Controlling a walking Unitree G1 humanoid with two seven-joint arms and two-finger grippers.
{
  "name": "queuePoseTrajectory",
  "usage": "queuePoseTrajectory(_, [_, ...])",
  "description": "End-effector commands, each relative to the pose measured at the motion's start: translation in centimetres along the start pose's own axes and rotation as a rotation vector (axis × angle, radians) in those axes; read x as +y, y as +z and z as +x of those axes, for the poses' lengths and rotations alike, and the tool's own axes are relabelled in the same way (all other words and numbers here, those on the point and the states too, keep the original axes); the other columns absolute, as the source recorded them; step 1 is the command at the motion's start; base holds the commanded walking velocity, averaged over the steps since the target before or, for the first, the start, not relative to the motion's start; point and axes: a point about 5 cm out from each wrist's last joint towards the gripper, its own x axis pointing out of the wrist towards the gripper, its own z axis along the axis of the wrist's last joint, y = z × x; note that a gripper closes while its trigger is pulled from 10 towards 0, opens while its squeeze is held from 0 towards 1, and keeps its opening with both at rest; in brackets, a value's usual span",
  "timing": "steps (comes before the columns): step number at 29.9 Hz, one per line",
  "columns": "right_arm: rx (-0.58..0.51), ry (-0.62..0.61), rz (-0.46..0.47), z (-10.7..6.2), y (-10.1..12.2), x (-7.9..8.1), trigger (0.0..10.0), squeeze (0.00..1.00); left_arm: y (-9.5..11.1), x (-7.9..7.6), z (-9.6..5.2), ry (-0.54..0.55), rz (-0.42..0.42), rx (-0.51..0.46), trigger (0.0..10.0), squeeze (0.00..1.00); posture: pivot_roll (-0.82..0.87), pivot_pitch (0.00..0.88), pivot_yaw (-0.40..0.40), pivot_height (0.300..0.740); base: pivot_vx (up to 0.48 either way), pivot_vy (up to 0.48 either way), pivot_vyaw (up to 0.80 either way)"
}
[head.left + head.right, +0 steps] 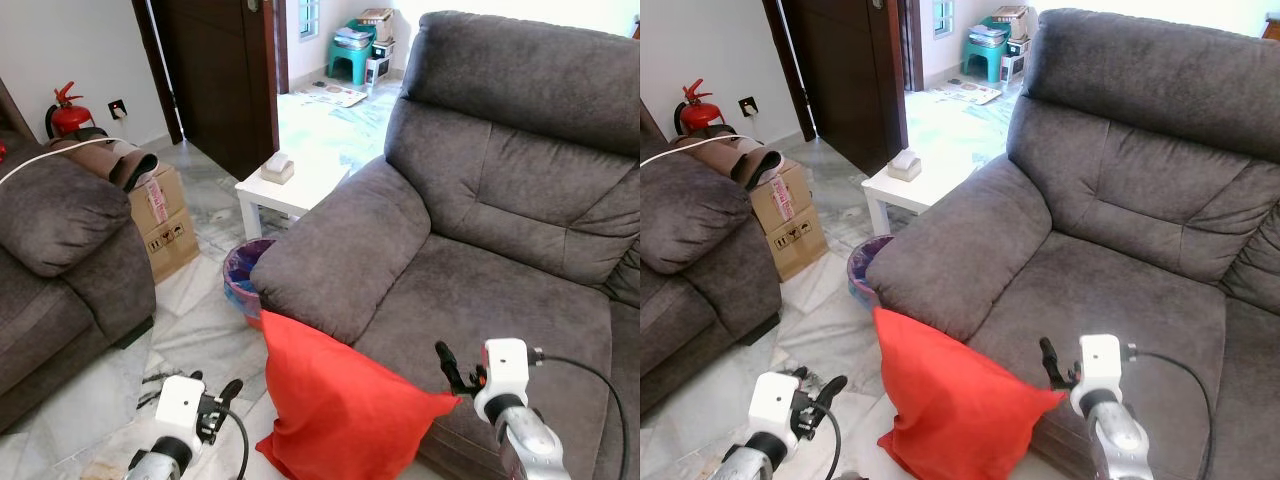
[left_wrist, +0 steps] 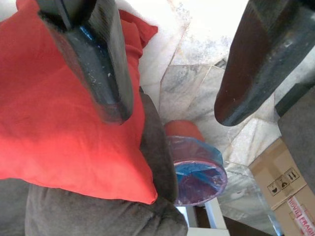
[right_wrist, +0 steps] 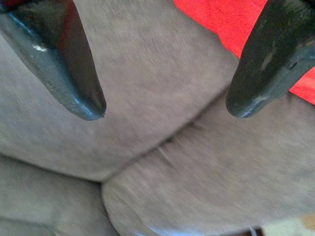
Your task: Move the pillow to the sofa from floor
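Nearest to me, both grippers sit low in the head views. My left gripper (image 1: 228,395) hangs over the marble floor (image 1: 200,330) to the left of the pillow, and its wrist view shows the two black fingers (image 2: 106,73) spread wide apart with nothing between them. My right gripper (image 1: 447,365) hovers above the front edge of the sofa seat, just right of the pillow's upper corner; its fingers (image 3: 74,69) are likewise parted and empty, over blurred grey fabric.

The red pillow (image 1: 340,405) stands on the floor, tilted, leaning against the front of the grey sofa (image 1: 480,220) below the left armrest. Its cloth is smooth and matte, with pointed corners; the sofa's cover is a soft, napped plush with stitched seams.

Just beyond the pillow, a round bin (image 1: 240,275) lined with blue plastic stands on the floor beside the armrest. From the head I cannot see its contents; the left wrist view shows its lined mouth (image 2: 199,174), dark purple within.

Farther left sits a cardboard box (image 1: 165,225) with printed symbols and taped edges. Beyond the bin, a white side table (image 1: 290,190) carries a tissue box (image 1: 277,168). A red fire extinguisher (image 1: 68,115) stands by the far wall.
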Motion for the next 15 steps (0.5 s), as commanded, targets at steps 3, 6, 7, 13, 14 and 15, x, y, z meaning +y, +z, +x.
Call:
queuePoseTrajectory(3, [0.086, 0.219, -0.148, 0.8, 0.0, 2.1, 10.0, 1.0, 0.7, 0.1, 0.2, 0.008, -0.009, -0.03, 10.0, 0.0, 0.12, 0.076, -0.045, 0.65, 0.0, 0.0, 0.0])
queuePoseTrajectory(6, [0.145, 0.332, -0.258, 0.9, -0.3, 3.2, 10.0, 1.0, 0.7, 0.0, 0.1, 0.005, -0.007, -0.033, 10.0, 0.0, 0.12, 0.083, -0.051, 0.65, 0.0, 0.0, 0.0])
queuePoseTrajectory(7, [0.153, 0.344, -0.275, 1.0, -0.3, 3.4, 10.0, 1.0, 0.7, 0.0, 0.1, 0.005, -0.008, -0.033, 10.0, 0.0, 0.12, 0.083, -0.051, 0.65, 0.0, 0.0, 0.0])
queuePoseTrajectory(13, [0.236, 0.431, -0.457, 1.3, -0.5, 4.3, 10.0, 0.12, 0.2, -0.2, -0.9, -0.004, -0.016, -0.017, 10.0, 0.0, 0.16, 0.1, -0.068, 0.65, 0.0, 0.0, 0.0])
queuePoseTrajectory(14, [0.254, 0.438, -0.474, 1.4, -0.5, 4.3, 10.0, 0.0, 0.2, -0.3, -1.2, -0.007, -0.017, -0.014, 10.0, 0.0, 0.16, 0.103, -0.07, 0.65, 0.0, 0.0, 0.0])
queuePoseTrajectory(15, [0.259, 0.438, -0.481, 1.4, -0.5, 4.4, 10.0, 0.0, 0.1, -0.3, -1.2, -0.007, -0.017, -0.014, 10.0, 0.0, 0.16, 0.103, -0.07, 0.65, 0.0, 0.0, 0.0])
